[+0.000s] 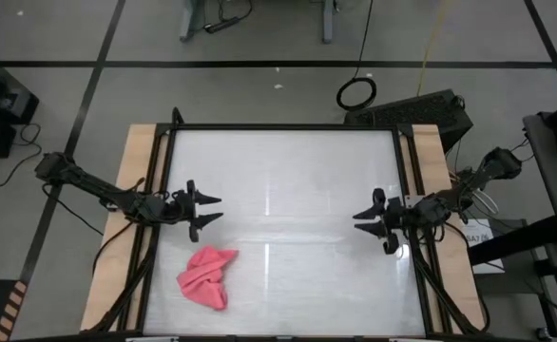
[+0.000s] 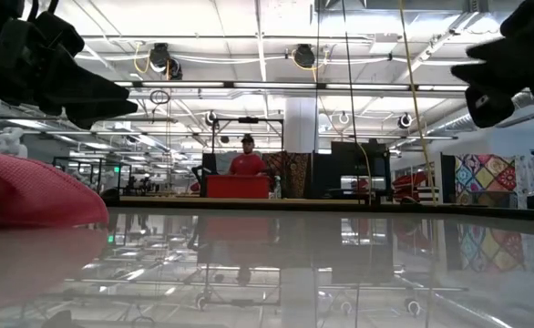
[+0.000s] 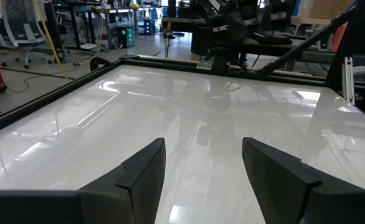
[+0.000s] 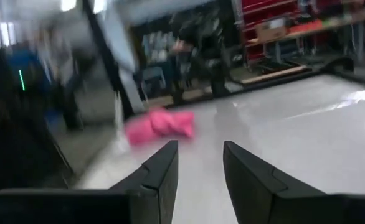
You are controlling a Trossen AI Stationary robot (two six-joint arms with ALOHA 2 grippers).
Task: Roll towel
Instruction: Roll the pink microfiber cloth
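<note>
The pink-red towel (image 1: pixel 207 276) lies crumpled in a heap on the white table top near the front left corner; it shows at the left in the low view (image 2: pixel 30 193) and far off in the right wrist view (image 4: pixel 161 126). My left gripper (image 1: pixel 212 210) is open and empty above the table's left side, behind the towel, pointing toward the table's right. My right gripper (image 1: pixel 362 222) is open and empty at the table's right side, pointing toward the left. Neither touches the towel.
The white table top (image 1: pixel 288 190) has a dark frame with wooden strips at its left (image 1: pixel 131 190) and right (image 1: pixel 435 161) edges. A person in red stands in the room far behind the table (image 2: pixel 247 159).
</note>
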